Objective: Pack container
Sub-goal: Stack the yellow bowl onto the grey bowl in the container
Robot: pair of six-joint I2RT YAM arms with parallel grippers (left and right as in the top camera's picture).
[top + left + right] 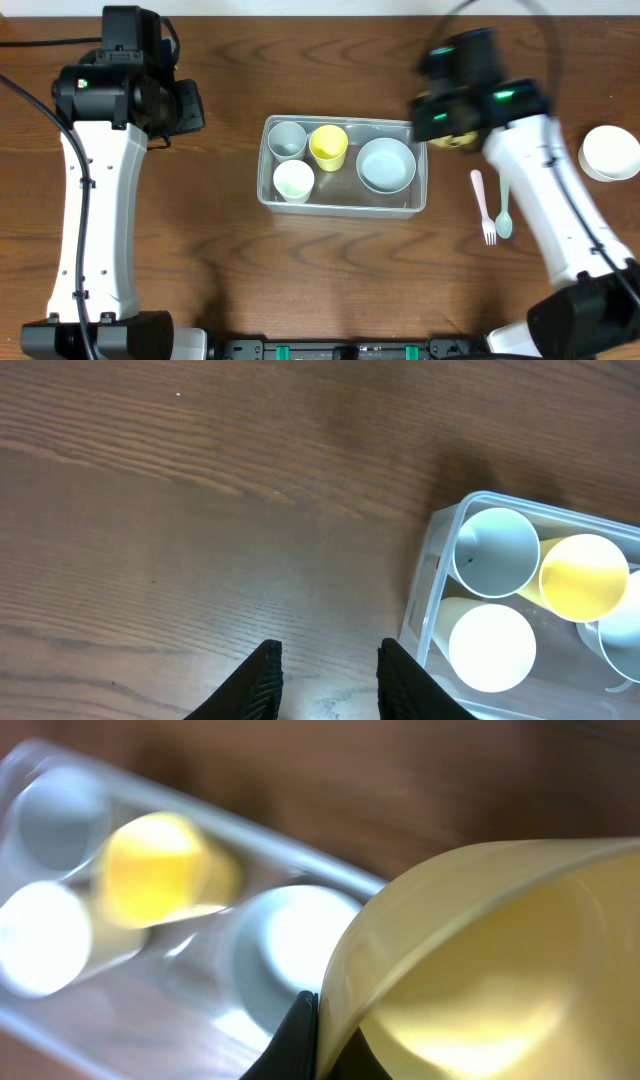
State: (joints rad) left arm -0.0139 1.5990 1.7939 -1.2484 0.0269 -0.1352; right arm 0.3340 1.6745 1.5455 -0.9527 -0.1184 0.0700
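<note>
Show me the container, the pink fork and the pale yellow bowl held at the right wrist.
container (345, 207): overhead view, near wall.
pink fork (483, 205): overhead view, handle.
pale yellow bowl (480, 990): right wrist view, inner wall.

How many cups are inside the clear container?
3: a grey cup in the container's far left corner, a yellow cup right beside it, a white cup in the near left corner. Nested cups, if any, would be hidden.
</note>
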